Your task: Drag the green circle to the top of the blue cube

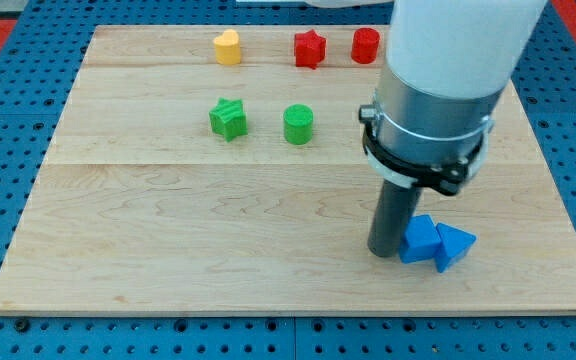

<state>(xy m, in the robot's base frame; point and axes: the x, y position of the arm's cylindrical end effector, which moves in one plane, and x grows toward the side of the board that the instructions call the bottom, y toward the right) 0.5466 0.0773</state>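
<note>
The green circle (pixel 298 124) stands upright on the wooden board (pixel 168 250), above the middle. The blue cube (pixel 421 240) lies low at the view's right, touching a blue triangle (pixel 455 245) on its right. My tip (pixel 385 252) rests on the board right against the blue cube's left side. It is far below and to the right of the green circle. The arm's grey and white body hides the board behind it at the upper right.
A green star (pixel 228 119) sits left of the green circle. Along the top edge are a yellow heart (pixel 228 47), a red star (pixel 309 48) and a red cylinder (pixel 365 45). A blue pegboard (pixel 8 120) surrounds the board.
</note>
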